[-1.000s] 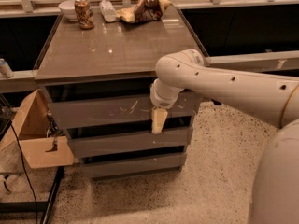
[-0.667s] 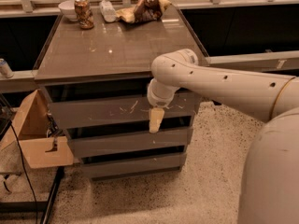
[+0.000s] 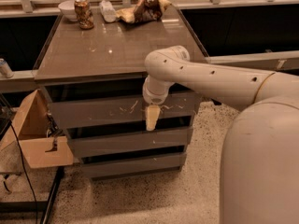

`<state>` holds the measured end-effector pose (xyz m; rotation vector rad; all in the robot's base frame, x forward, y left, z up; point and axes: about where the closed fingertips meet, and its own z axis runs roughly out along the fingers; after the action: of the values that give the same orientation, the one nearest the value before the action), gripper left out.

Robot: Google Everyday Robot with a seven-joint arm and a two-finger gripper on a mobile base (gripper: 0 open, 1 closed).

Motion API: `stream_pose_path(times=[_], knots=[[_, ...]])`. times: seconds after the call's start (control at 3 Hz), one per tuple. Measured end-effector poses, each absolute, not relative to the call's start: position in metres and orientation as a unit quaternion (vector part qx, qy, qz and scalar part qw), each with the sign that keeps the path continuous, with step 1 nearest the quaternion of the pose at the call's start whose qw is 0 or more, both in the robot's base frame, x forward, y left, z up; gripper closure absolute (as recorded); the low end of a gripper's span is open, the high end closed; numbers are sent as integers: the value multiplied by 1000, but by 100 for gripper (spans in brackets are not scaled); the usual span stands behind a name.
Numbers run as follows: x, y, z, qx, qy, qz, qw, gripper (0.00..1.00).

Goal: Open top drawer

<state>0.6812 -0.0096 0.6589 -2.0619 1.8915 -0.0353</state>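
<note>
Top drawer (image 3: 93,112) is the tallest of 3 grey faces on the cabinet front, right under the tabletop (image 3: 112,50). Its long axis runs horiz., left-right, w/ the flat face pointing out toward the camera, white scratches across its middle, approx. level w/ the 2 lower faces. Tan gripper (image 3: 150,121) hangs tip-down from the arm (image 3: 210,76) in front of the drawer's right-centre, over its lower edge; it's released; can't tell if it's touching the face. Can (image 3: 84,14), bowl (image 3: 67,7) & crumpled bag (image 3: 145,8) sit at the tabletop's far edge.
</note>
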Motion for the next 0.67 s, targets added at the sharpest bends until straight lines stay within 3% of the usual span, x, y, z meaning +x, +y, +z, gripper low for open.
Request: stream_pose_path(times=[0.67], knots=[[672,-13,646,-730,674,23,114,0]])
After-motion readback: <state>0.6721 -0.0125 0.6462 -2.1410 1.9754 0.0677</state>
